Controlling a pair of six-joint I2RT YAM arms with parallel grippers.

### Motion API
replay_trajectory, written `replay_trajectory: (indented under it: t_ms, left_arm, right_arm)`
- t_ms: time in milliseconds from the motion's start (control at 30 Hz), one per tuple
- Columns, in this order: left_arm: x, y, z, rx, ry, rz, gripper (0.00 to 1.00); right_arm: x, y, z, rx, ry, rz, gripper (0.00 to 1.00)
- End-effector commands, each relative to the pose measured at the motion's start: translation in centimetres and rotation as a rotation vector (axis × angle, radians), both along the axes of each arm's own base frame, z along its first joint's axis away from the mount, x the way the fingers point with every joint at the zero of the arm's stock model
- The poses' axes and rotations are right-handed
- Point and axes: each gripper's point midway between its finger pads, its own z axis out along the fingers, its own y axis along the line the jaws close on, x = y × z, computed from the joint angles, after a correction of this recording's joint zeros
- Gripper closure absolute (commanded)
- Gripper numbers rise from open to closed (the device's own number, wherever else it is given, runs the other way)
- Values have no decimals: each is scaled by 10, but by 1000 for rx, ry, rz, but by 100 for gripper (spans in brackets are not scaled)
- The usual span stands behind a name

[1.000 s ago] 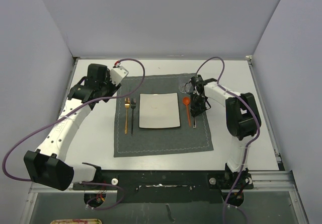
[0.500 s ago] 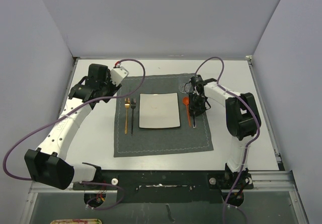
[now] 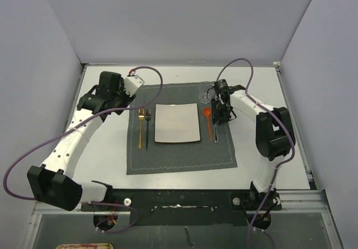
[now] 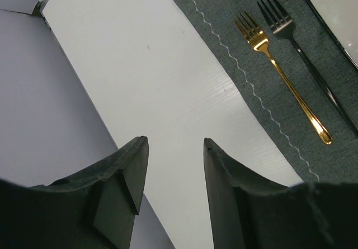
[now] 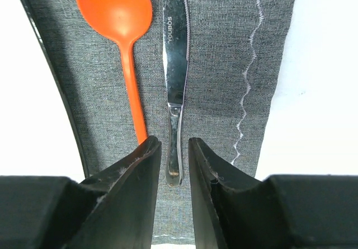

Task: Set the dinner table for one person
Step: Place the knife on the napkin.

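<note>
The white dinner table point(image 3: 103, 148) carries a dark grey placemat point(image 3: 179, 155) with a square off-white plate point(image 3: 177, 123) at its middle. A gold fork point(image 3: 140, 127) and a black fork point(image 3: 147, 130) lie left of the plate. An orange spoon point(image 3: 208, 117) and a steel knife point(image 3: 216, 134) lie right of it. My right gripper point(image 3: 222, 119) hovers over the knife point(image 5: 175, 64). Its jaws point(image 5: 174, 148) stand narrowly open on either side of the handle end, not touching it. My left gripper point(image 3: 106, 100) is open and empty point(image 4: 175, 148) over bare table left of the mat.
The left wall point(image 4: 33, 120) stands close beside my left gripper. A faint clear round thing point(image 3: 205, 98) sits on the mat's far right, just left of my right gripper. The table's raised edge point(image 3: 293, 126) runs along the right.
My right gripper has drawn back a little toward the far side and its elbow has swung right. The knife and spoon stay flat on the mat. The left arm has barely moved.
</note>
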Motion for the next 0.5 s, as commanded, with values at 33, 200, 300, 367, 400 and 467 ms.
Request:
replay_trajectory:
  t_ms: [33, 200, 300, 367, 400, 467]
  left_arm:
    - [3, -5, 30, -38, -76, 7, 57]
    - [-3, -4, 33, -38, -84, 8, 57]
    - [-7, -3, 34, -35, -85, 7, 57]
    - [-9, -2, 33, -33, -87, 11, 57]
    - [-9, -2, 34, -33, -88, 12, 57]
    - [-10, -2, 34, -35, -88, 11, 57]
  right_arm:
    - [17, 2, 36, 31, -127, 13, 79]
    - [13, 10, 33, 80, -119, 47, 91]
    - [12, 13, 31, 95, -116, 60, 91]
    - [11, 13, 31, 96, -116, 67, 90]
    - [11, 13, 31, 97, -115, 71, 90]
    - [10, 14, 31, 100, -115, 79, 93]
